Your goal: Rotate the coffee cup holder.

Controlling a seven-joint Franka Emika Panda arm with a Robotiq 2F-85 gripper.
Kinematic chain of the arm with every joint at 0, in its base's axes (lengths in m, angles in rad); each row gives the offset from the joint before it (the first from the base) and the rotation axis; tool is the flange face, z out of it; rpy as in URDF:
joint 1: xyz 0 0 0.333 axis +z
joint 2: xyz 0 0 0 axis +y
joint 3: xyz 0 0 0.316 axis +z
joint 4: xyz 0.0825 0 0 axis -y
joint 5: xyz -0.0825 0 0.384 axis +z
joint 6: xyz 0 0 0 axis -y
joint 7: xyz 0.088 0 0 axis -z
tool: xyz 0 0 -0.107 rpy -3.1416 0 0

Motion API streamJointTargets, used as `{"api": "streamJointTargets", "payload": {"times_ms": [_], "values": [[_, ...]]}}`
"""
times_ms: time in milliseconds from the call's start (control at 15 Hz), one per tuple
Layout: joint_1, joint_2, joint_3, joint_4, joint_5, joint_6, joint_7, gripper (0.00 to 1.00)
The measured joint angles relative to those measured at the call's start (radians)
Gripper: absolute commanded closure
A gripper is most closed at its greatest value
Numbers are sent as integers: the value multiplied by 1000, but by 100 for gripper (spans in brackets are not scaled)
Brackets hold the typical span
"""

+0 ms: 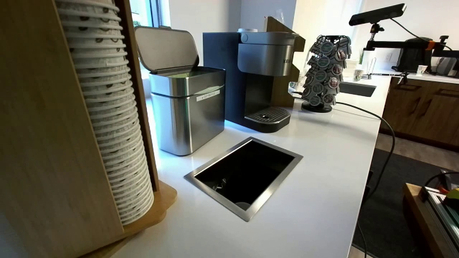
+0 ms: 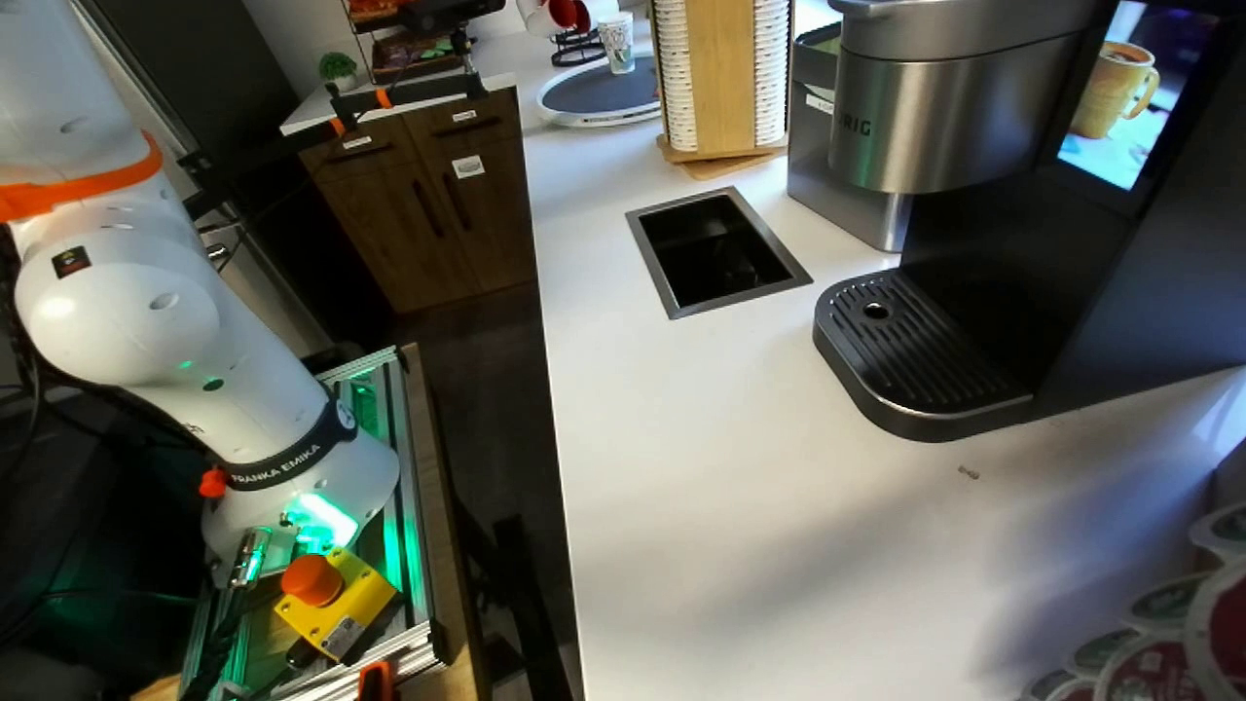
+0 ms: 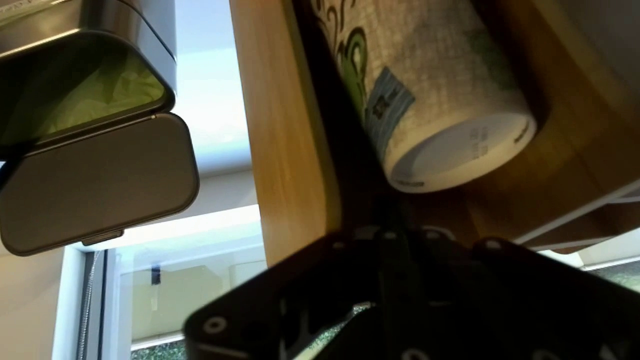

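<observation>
The coffee cup holder [image 1: 46, 136] is a tall light-wood tower with stacks of ribbed white paper cups. It fills the left side of an exterior view and stands at the back of the counter in an exterior view [image 2: 720, 78]. In the wrist view its wood side panel [image 3: 280, 130] and one printed paper cup [image 3: 450, 100] with its white base show close up. My gripper [image 3: 392, 212] looks shut, its dark fingers together at the holder, between the panel and the cup's base. Nothing shows between the fingers. Contact with the wood is too dark to tell. The gripper is out of both exterior views.
A grey steel bin [image 1: 200, 114] with its lid up stands beside the holder. A steel-rimmed counter opening [image 1: 274, 184] lies in front. The black coffee machine [image 1: 265, 57] and a pod rack [image 1: 324, 71] stand farther along. My white arm [image 2: 146, 292] rises beside the counter.
</observation>
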Motion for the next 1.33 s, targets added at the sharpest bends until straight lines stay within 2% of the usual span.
{"api": "streamJointTargets", "payload": {"times_ms": [600,1333], "values": [[0,44,-18,13,-93,76,40,100],[13,40,-9,31,-115,173,43,100]]}}
